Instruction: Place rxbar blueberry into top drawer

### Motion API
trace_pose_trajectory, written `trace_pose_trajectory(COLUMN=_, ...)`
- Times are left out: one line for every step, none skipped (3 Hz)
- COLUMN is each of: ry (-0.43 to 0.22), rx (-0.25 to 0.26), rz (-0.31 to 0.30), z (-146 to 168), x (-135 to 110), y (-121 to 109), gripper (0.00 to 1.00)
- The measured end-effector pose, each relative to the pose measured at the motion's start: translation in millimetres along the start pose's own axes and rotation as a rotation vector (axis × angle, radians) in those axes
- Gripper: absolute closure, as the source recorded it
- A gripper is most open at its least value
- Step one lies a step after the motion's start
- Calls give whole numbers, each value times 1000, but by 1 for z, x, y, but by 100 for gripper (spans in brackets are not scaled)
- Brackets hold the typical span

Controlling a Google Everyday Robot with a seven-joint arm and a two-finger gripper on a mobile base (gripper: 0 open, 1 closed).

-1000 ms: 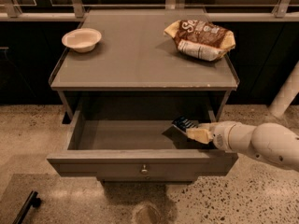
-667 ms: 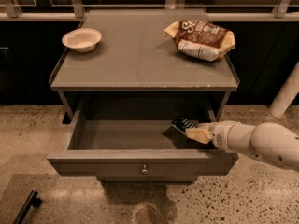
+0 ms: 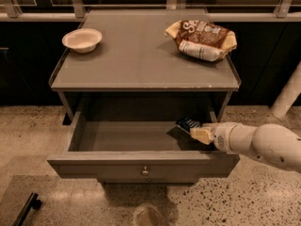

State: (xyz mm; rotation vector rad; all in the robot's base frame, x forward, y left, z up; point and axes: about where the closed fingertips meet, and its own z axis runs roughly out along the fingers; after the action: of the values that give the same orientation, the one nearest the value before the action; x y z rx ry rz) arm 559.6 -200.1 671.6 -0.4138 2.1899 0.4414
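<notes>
The top drawer (image 3: 141, 166) is pulled open below the grey table top, its flat front with a small round knob facing me. My gripper (image 3: 198, 133) reaches in from the right on a white arm, over the drawer's right end. It is opening to release the rxbar blueberry (image 3: 187, 124), a small dark navy wrapper with white lettering. The bar sticks out to the upper left of the fingertips, tilted, just above the drawer floor near the right wall.
A brown-and-white chip bag (image 3: 200, 40) lies at the table top's back right. A white bowl (image 3: 82, 39) stands at the back left. A white post (image 3: 288, 97) rises at the right. A dark object (image 3: 26, 209) lies on the speckled floor, lower left.
</notes>
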Motion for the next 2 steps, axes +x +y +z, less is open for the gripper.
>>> trace_pose_trajectory(ry=0, rx=0, rz=0, z=0, x=0, y=0, gripper=12)
trace_pose_trajectory(ry=0, rx=0, rz=0, z=0, x=0, y=0, gripper=0)
